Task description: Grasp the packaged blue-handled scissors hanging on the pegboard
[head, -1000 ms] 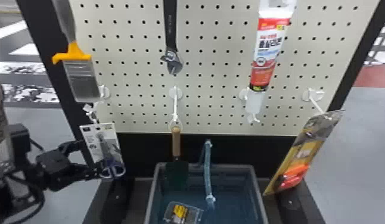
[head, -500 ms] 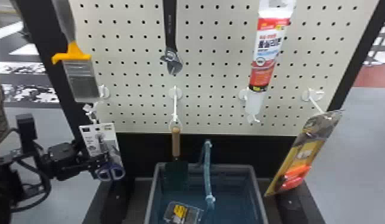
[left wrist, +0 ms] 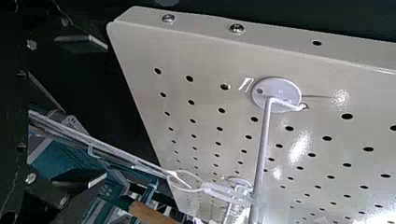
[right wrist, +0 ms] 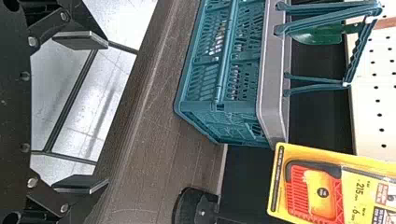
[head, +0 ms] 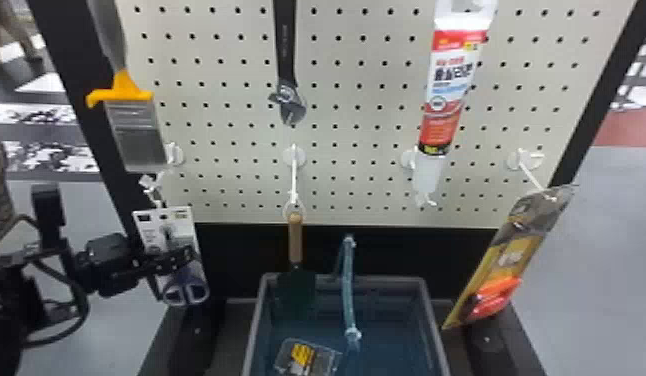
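blue-handled scissors (head: pixel 185 281) on white card (head: pixel 151 234)

Our left arm (head: pixel 107 265) comes in from the head view's left edge, our left gripper (head: pixel 178 270) open. Our right gripper (right wrist: pixel 105 112) has its fingers wide apart too.

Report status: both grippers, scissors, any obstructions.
Left gripper open, fingers astride packaged scissors. Right gripper open, empty. Scissors on their hook. Paintbrush hangs above, seemingly not in the way.

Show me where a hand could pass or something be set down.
Free: pegboard between wrench and tube; brown base between basket and black foot. Crowded: around the scissors, with the left gripper close and brush above.
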`<control>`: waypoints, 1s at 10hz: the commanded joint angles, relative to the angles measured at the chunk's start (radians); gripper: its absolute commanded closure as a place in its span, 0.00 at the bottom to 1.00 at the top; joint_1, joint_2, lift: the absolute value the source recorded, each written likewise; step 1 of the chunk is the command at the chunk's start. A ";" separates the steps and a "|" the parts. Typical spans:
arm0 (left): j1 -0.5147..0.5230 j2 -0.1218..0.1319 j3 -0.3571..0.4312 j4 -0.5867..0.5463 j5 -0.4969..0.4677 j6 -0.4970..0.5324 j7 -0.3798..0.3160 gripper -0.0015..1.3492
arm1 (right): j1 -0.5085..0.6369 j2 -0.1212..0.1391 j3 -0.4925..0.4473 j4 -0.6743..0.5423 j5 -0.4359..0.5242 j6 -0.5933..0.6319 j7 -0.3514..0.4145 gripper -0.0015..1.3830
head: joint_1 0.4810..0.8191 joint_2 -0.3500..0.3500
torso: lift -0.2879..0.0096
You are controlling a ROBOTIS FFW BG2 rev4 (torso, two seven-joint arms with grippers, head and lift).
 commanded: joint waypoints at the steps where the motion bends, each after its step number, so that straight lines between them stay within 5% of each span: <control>1: 0.005 -0.004 0.003 -0.001 -0.004 -0.008 0.001 0.60 | 0.001 0.001 0.001 0.000 0.000 0.000 0.000 0.19 | 0.20 0.50 | 0.63; 4: 0.012 -0.006 0.000 -0.011 -0.013 -0.023 0.008 0.86 | 0.003 0.001 -0.001 0.003 0.000 0.000 0.000 0.19 | 0.20 0.50 | 0.63; 10: 0.018 -0.009 -0.007 -0.018 -0.001 -0.038 0.015 0.86 | 0.006 0.001 -0.001 0.003 0.000 -0.002 0.000 0.19 | 0.20 0.50 | 0.63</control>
